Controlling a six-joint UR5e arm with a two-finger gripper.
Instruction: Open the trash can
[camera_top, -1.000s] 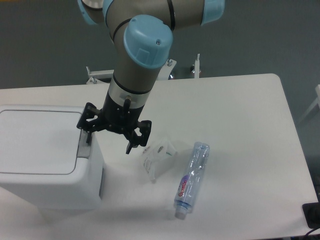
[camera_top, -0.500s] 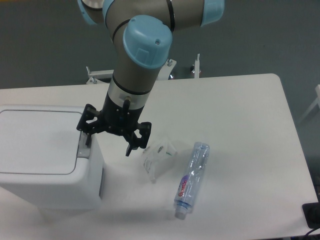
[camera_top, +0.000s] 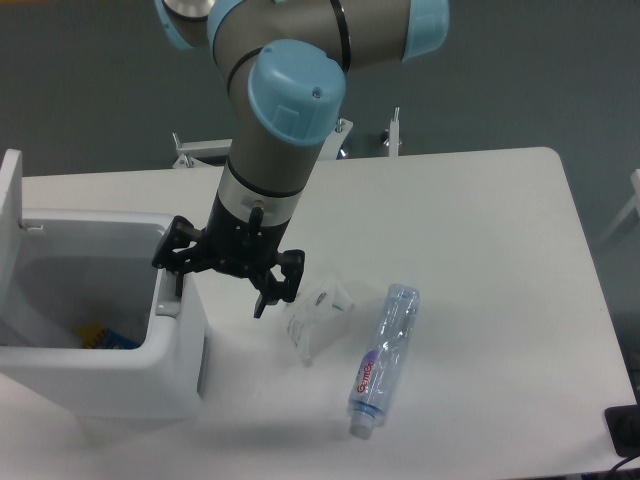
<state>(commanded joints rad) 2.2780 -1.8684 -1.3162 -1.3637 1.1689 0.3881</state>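
Note:
The trash can (camera_top: 150, 375) is a large white boxy bin at the table's front left. Its lid (camera_top: 11, 185) stands swung up at the far left, and the inside is open to view with something blue and yellow at the bottom. My gripper (camera_top: 218, 285) is open, its black fingers spread wide. The left finger (camera_top: 175, 275) rests on the grey push tab at the bin's right rim. The right finger (camera_top: 266, 296) hangs over the table beside the bin.
A crumpled clear plastic wrapper (camera_top: 316, 315) lies just right of the gripper. A clear plastic bottle (camera_top: 384, 355) lies on its side further right. Metal brackets (camera_top: 190, 152) stand at the table's back edge.
The lid was flat and shut in the earlier frames; now it has sprung up at the left and the bin is open. My gripper has shifted slightly at the tab.

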